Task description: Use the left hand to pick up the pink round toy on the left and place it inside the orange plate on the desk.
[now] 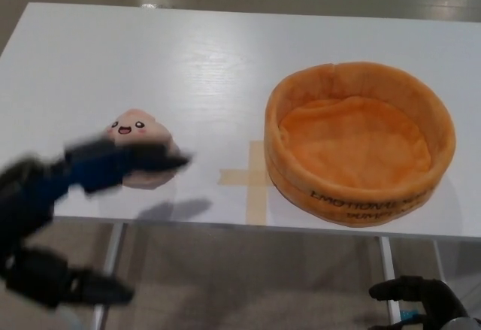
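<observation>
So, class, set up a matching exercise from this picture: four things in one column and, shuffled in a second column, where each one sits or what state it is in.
Things:
1. pink round toy
2. orange plate
3. left hand
4. tape cross

Places or states:
A. stuck flat on the white table, between the toy and the plate
B. motion-blurred, reaching over the table in front of the toy
C. empty, on the right side of the table
D. on the left side of the table, smiling face showing

Pairs: 1-D, 2-C, 3-B, 4-A
</observation>
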Controlling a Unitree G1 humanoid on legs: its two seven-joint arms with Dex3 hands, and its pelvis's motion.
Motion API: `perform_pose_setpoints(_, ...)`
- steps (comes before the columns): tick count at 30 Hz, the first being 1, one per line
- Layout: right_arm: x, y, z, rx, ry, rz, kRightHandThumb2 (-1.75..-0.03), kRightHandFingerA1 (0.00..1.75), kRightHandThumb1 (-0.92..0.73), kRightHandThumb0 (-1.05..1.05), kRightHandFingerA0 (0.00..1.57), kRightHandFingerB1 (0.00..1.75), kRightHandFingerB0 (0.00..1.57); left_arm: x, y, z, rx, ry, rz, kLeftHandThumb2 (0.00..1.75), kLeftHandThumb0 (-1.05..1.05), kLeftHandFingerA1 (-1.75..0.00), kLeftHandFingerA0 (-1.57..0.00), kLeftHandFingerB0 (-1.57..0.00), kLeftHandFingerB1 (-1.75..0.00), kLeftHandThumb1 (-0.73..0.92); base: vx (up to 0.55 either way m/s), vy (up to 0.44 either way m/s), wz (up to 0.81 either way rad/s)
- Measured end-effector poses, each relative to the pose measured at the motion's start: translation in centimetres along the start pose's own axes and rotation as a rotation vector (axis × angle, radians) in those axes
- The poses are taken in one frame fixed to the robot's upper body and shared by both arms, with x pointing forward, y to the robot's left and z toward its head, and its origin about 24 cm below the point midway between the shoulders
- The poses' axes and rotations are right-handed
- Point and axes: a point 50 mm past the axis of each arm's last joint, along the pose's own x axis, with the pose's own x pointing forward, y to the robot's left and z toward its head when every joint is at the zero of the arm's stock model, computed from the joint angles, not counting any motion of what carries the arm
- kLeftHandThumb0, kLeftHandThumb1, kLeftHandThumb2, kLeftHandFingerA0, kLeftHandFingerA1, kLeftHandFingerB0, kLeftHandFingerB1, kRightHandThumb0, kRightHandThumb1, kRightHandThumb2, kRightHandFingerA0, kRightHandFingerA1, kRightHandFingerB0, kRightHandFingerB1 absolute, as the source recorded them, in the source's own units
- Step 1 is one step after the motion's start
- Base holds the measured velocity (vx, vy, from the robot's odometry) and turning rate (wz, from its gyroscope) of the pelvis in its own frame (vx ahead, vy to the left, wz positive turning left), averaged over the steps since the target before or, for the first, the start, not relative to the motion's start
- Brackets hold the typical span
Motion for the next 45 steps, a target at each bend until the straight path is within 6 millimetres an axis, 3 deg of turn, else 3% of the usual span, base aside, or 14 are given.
perform_pose_setpoints(4,0.0,-0.1,0.0,-0.002,0.0,-0.003,-0.6,0.77,-0.36,-0.14,0.78,0.62,0.62,2.2,1.6,-0.9,0.041,-0.014,0.034,0.63,-0.05,-0.02,0.0,-0.04,-0.15,0.38,0.0,0.0,0.0)
perform_pose_setpoints(5,0.0,-0.1,0.0,-0.003,0.0,-0.003,-0.6,0.77,-0.36,-0.14,0.78,0.63,0.62,2.7,2.0,-1.3,0.048,-0.007,0.039,0.53,-0.08,-0.05,0.0,0.0,-0.24,0.4,0.0,0.0,0.0)
perform_pose_setpoints(6,0.0,-0.1,0.0,-0.003,0.0,-0.003,-0.6,0.77,-0.36,-0.14,0.79,0.63,0.63,3.6,2.5,-2.0,0.061,0.013,0.048,0.57,-0.24,-0.07,0.0,0.0,-0.11,0.23,0.0,0.0,0.0)
perform_pose_setpoints(8,0.0,-0.1,0.0,-0.003,0.0,-0.002,-0.6,0.77,-0.37,-0.13,0.79,0.63,0.62,4.3,2.9,-2.7,0.07,0.035,0.053,0.6,-0.36,-0.01,0.0,0.0,-0.07,0.28,0.0,0.0,0.0)
perform_pose_setpoints(11,0.0,-0.1,0.0,-0.004,-0.001,-0.002,-0.6,0.76,-0.38,-0.13,0.78,0.62,0.61,5.3,3.5,-3.9,0.082,0.073,0.056,0.59,-0.33,0.0,0.0,-0.05,-0.16,0.29,0.0,0.0,0.0)
perform_pose_setpoints(20,0.0,-0.1,0.0,-0.009,0.0,-0.001,-0.62,0.77,-0.36,-0.16,0.79,0.63,0.64,8.1,4.1,-8.1,0.124,0.264,0.022,0.67,-0.4,-0.02,0.0,-0.04,-0.15,0.34,0.0,0.0,0.0)
perform_pose_setpoints(31,0.0,-0.1,0.0,-0.01,-0.001,0.0,-0.6,0.75,-0.37,-0.15,0.78,0.63,0.63,8.9,2.2,-13.5,0.171,0.538,-0.082,0.69,-0.49,0.0,0.0,-0.02,-0.14,0.37,0.0,0.0,0.0)
perform_pose_setpoints(37,0.0,-0.1,0.0,-0.011,0.0,0.0,-0.6,0.77,-0.36,-0.14,0.8,0.63,0.63,7.9,-0.5,-16.5,0.227,0.706,-0.195,0.7,-0.52,0.0,0.0,-0.01,-0.13,0.37,0.0,0.0,0.0)
perform_pose_setpoints(38,0.0,-0.1,0.0,-0.011,0.0,0.0,-0.6,0.77,-0.37,-0.15,0.79,0.63,0.63,7.9,-0.5,-16.5,0.227,0.706,-0.195,0.7,-0.48,-0.08,0.0,-0.01,-0.18,0.35,0.0,0.0,0.0)
perform_pose_setpoints(45,0.0,-0.1,-0.2,-0.013,0.003,0.001,-0.6,0.76,-0.37,-0.15,0.78,0.63,0.63,6.4,-3.0,-18.4,0.318,0.817,-0.308,0.7,-0.47,-0.07,0.0,-0.01,-0.18,0.35,0.0,0.0,0.0)
